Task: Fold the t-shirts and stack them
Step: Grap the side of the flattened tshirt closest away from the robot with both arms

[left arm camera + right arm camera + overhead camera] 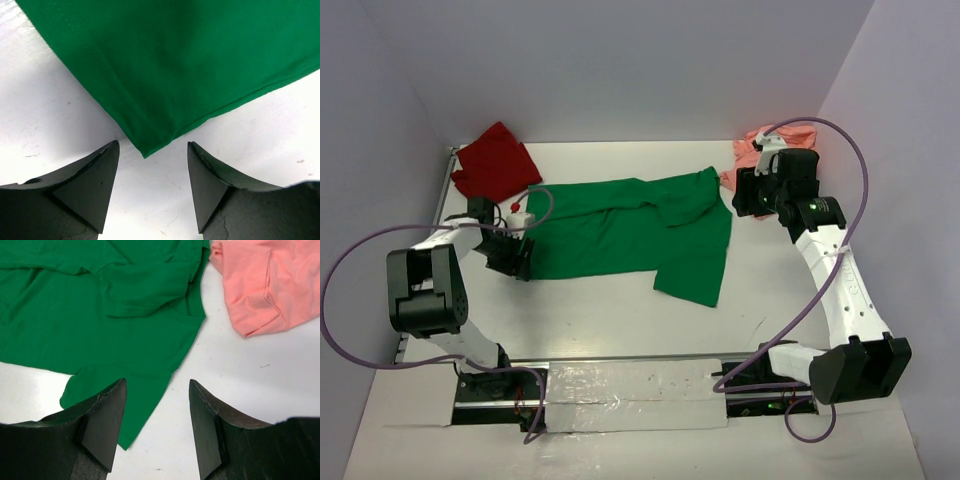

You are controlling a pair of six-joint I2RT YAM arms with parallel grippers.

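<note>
Green t-shirt (620, 230) lay spread on the table (620, 330)
Left gripper (153, 146) stood apart, empty, at its hem corner; right gripper (157, 383) gaped empty over its sleeve edge, near the salmon t-shirt (265, 285).

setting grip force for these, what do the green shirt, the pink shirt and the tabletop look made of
The green shirt looks like soft knit cloth, likely cotton jersey, matte, judging by its stitched hem and gentle folds. The pink shirt seems the same matte cloth, crumpled, with a sewn hem. The tabletop looks hard, smooth and white, perhaps laminate, faintly scuffed.
</note>
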